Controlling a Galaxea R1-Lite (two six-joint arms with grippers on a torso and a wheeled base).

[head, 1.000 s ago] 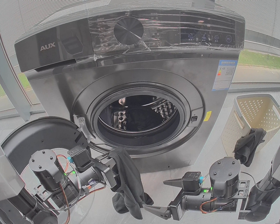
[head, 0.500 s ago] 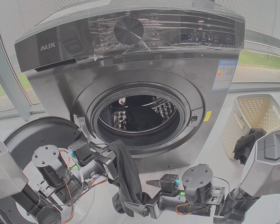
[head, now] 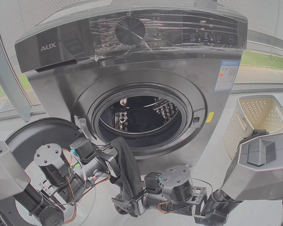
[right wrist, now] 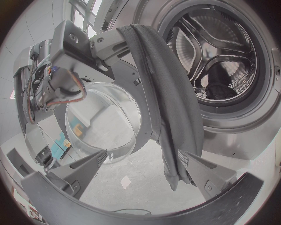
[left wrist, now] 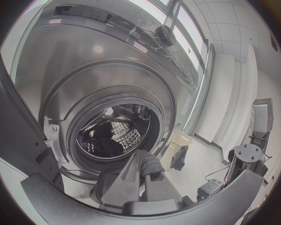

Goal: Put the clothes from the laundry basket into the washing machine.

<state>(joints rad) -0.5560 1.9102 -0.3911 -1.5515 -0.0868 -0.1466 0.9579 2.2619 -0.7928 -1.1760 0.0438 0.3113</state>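
Note:
A dark garment [head: 128, 171] hangs from my left gripper [head: 113, 151], which is shut on its top just below the washing machine's open drum [head: 138, 118]. In the left wrist view the gripper [left wrist: 145, 170] pinches the cloth [left wrist: 149, 164]. My right gripper [head: 123, 205] is open at the garment's lower end; in the right wrist view the gripper [right wrist: 142, 153] has the hanging garment [right wrist: 172, 111] resting against one finger [right wrist: 202, 170]. Dark clothes [right wrist: 218, 88] lie inside the drum. The laundry basket [head: 262, 112] stands on the floor at the right, with another dark garment [left wrist: 179, 158] over its rim.
The washer door [head: 40, 137] is swung open to the left behind my left arm, its glass bowl [right wrist: 102, 123] close to the right gripper. Grey floor [head: 213, 151] lies between the machine and the basket. Windows surround the machine.
My right arm has swung left from beside the basket to the garment's lower end, still open. My left gripper has shifted slightly with the garment.

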